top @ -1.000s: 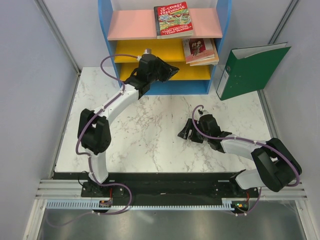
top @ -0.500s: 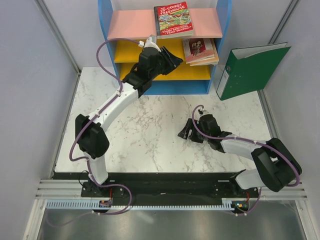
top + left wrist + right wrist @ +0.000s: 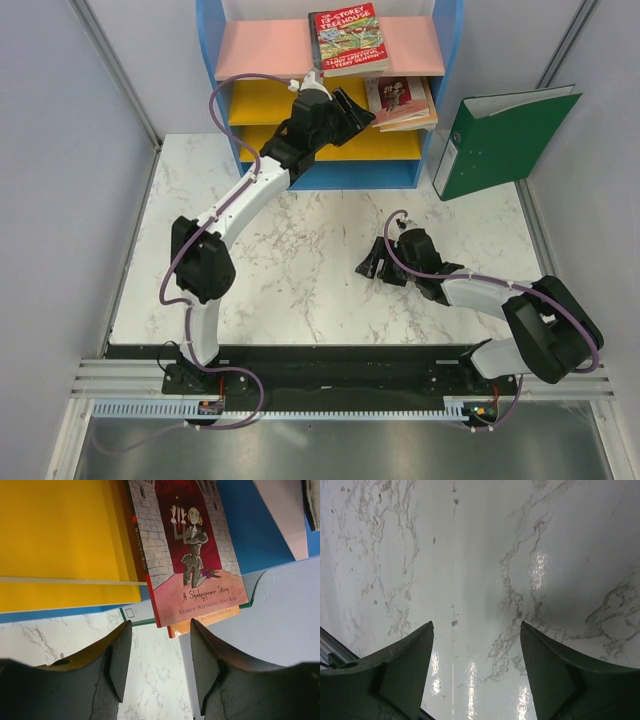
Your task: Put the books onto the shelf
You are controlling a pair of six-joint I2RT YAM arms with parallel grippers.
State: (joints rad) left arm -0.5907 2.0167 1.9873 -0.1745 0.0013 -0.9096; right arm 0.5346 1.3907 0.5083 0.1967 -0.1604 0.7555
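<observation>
The blue-framed shelf [image 3: 265, 50] stands at the back of the table. A red-green book [image 3: 347, 40] lies on its pink top board. On the yellow board [image 3: 60, 530] below rests a small stack of books [image 3: 400, 100]: a maroon-grey one [image 3: 190, 555] on top and an orange one [image 3: 205, 622] under it, both jutting past the board's front edge. My left gripper [image 3: 362, 112] [image 3: 161, 625] is open just in front of that stack, with nothing between its fingers. My right gripper [image 3: 375, 268] [image 3: 476, 625] is open and empty, low over the marble.
A big green ring binder [image 3: 500, 140] leans upright to the right of the shelf. The marble table top [image 3: 300, 260] lies between the arms and the shelf. Grey walls close in both sides.
My left arm has reached up and right toward the book stack on the yellow board, and its jaws have widened. The right arm has not moved.
</observation>
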